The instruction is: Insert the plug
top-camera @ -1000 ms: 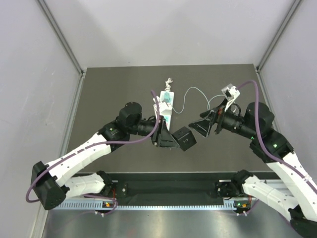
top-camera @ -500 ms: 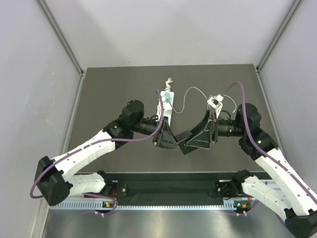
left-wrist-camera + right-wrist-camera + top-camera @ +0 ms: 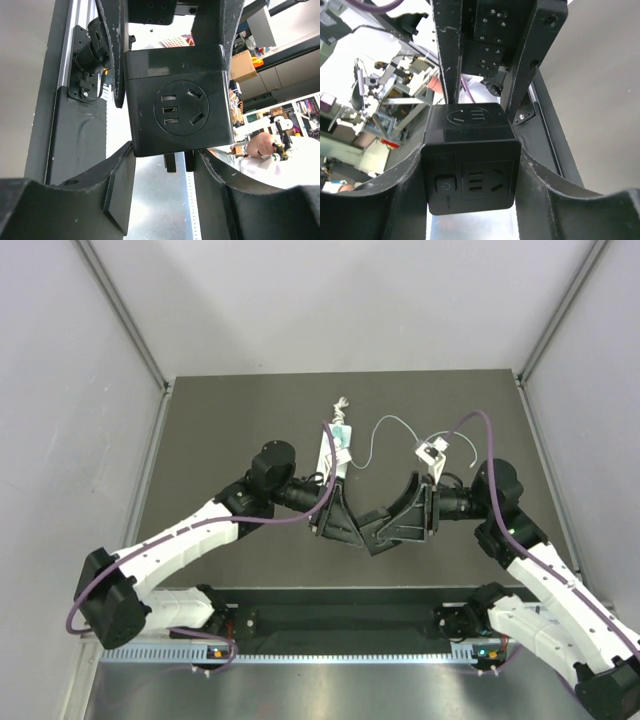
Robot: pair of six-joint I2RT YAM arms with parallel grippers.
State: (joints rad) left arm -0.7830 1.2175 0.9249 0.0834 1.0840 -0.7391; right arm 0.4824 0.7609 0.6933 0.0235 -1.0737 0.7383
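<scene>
A black cube adapter (image 3: 375, 530) with sockets on its faces and two prongs underneath hangs above the table's near middle. My left gripper (image 3: 358, 528) is shut on it from the left; in the left wrist view the cube (image 3: 177, 100) sits against both fingers of that gripper (image 3: 167, 151). My right gripper (image 3: 393, 529) grips it from the right, fingers pressed to both sides of the cube (image 3: 470, 160) in the right wrist view. The white plug (image 3: 341, 434) lies near the far end of the white power strip (image 3: 329, 458), its thin white cable (image 3: 372, 436) looping right.
The dark table mat (image 3: 220, 420) is bounded by grey walls left, right and behind. A metal rail (image 3: 340, 650) runs along the near edge between the arm bases. A knotted white cord (image 3: 342, 403) lies beyond the strip.
The right arm swung left to the cube held by the left gripper, and its wide-open jaws closed onto it. The left arm held nearly still with the cube.
</scene>
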